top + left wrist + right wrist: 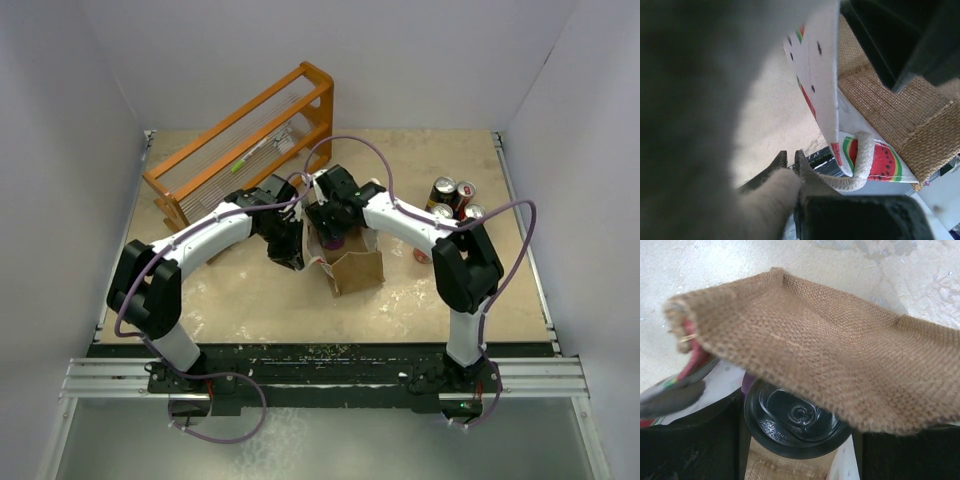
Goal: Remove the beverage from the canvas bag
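The canvas bag (356, 268) stands mid-table, a small burlap tote with a white watermelon-print side (880, 162). My left gripper (790, 159) is shut on its white rope handle (866, 155) and holds that side up. My right gripper (799, 416) reaches down into the bag's mouth. Between its two dark fingers sits the beverage (795, 421), a purple can with a black lid, and each finger rests against one side of the can. The bag's burlap wall (830, 345) folds over the far part of the lid. From above, the right gripper (330, 232) hides most of the can.
An orange wooden rack (245, 140) stands at the back left, close behind the left arm. Several more cans (455, 197) are grouped at the right, beside the right arm's elbow. Tabletop (250, 300) shows in front of the bag.
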